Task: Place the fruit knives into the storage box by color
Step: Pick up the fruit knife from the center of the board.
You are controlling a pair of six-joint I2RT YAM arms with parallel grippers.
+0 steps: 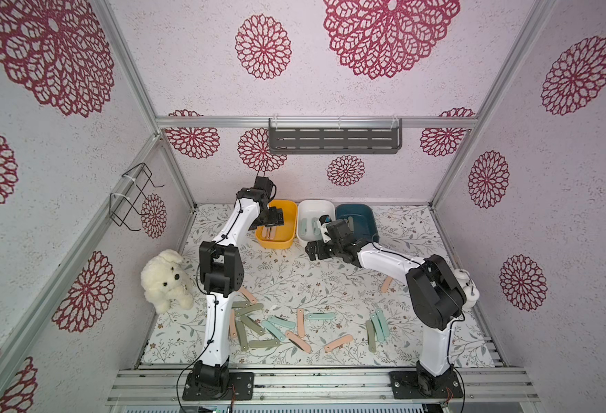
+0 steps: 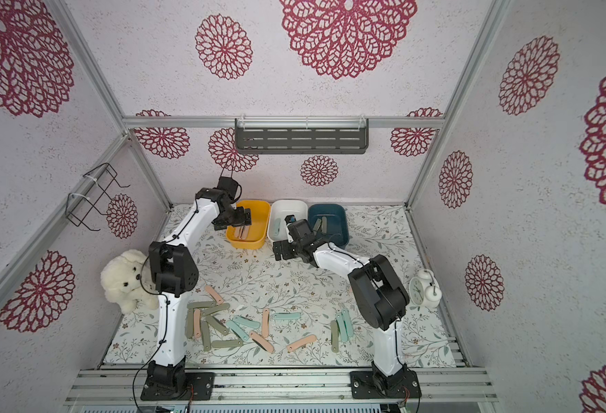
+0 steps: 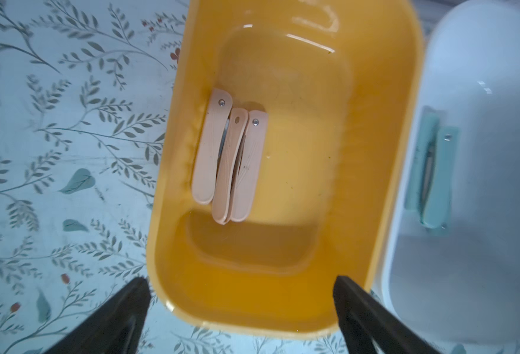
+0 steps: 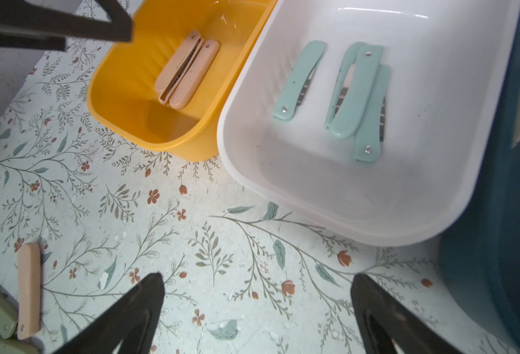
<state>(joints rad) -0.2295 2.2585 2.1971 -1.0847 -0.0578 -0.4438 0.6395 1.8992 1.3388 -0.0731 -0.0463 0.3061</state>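
Three storage boxes stand in a row at the back: yellow (image 1: 274, 245), white (image 1: 315, 206) and dark blue (image 1: 362, 211). My left gripper (image 3: 242, 283) hangs open over the yellow box (image 3: 375, 153), above three peach-pink fruit knives (image 3: 228, 159) lying side by side; nothing is between its fingers. My right gripper (image 4: 257, 279) is open and empty over the mat in front of the white box (image 4: 344, 214), which holds mint knives (image 4: 353, 95). Olive knives (image 2: 321, 224) lie in the blue box. Several loose knives (image 1: 258, 329) of all three colours lie near the front.
A white plush dog (image 1: 167, 279) sits at the left edge and an alarm clock (image 2: 425, 289) at the right. One pink knife (image 1: 386, 284) lies by the right arm's elbow. A grey shelf (image 1: 333, 137) and a wire rack (image 1: 133, 196) hang on the walls.
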